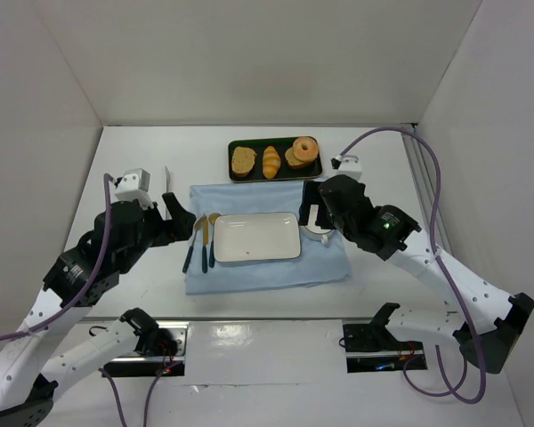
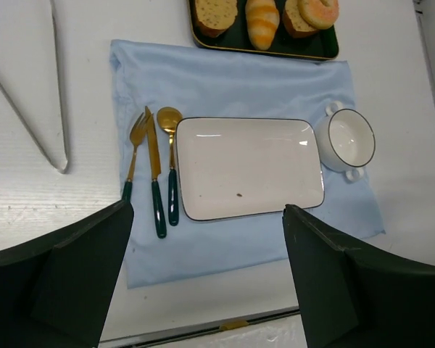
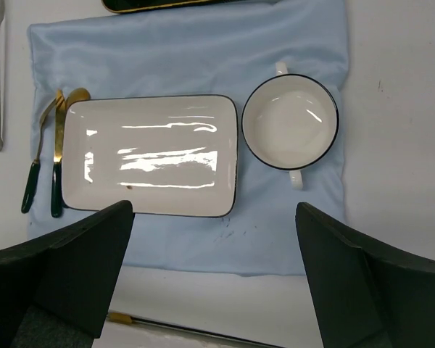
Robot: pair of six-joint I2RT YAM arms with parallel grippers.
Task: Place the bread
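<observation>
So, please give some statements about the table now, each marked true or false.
The bread lies on the dark tray. True.
The white plate holds the donut. False: the plate is empty; the donut is on the tray.
The cutlery lies left of the plate. True.
The bowl stands on the tray. False: it stands on the blue cloth.
The left tool grips the bread. False: it is open and empty.

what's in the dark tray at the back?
Toast slice left, the bread in the middle, donut right, resting on another brown piece that it partly covers. Tray floor beneath them is hidden.
</observation>
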